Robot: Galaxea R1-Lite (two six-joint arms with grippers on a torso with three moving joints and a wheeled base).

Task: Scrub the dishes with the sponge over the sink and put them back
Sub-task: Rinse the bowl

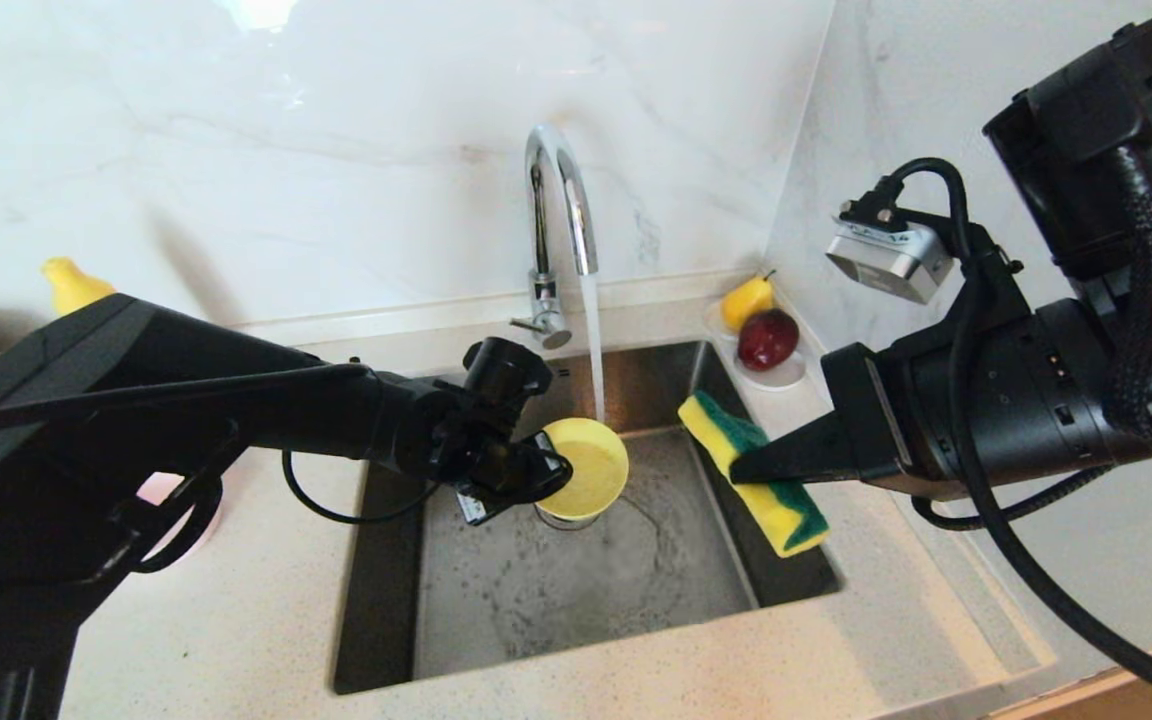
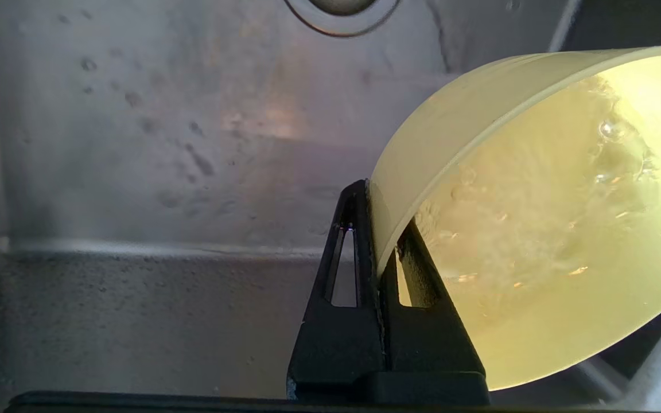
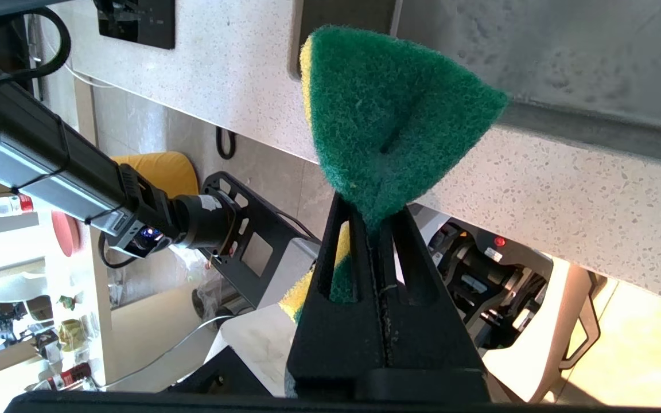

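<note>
Over the steel sink (image 1: 576, 600), my left gripper (image 1: 548, 470) (image 2: 382, 209) is shut on the rim of the yellow bowl (image 1: 591, 465) (image 2: 537, 229), one finger inside and one outside. The bowl is tilted and sits under the stream from the faucet (image 1: 558, 190), and water bubbles inside it. To its right, over the sink's right edge, my right gripper (image 1: 738, 470) (image 3: 372, 205) is shut on the sponge (image 1: 786, 510) (image 3: 388, 103), which is pinched mid-length, apart from the bowl. Its green face is squeezed into a fold. No other bowl shows clearly.
A white saucer (image 1: 786, 378) with a yellow pear and a red fruit stands at the back right corner of the counter. A yellow object (image 1: 71, 285) stands at the back left. A pale pink patch (image 1: 164, 490) shows behind my left arm. Marble walls close in behind and on the right.
</note>
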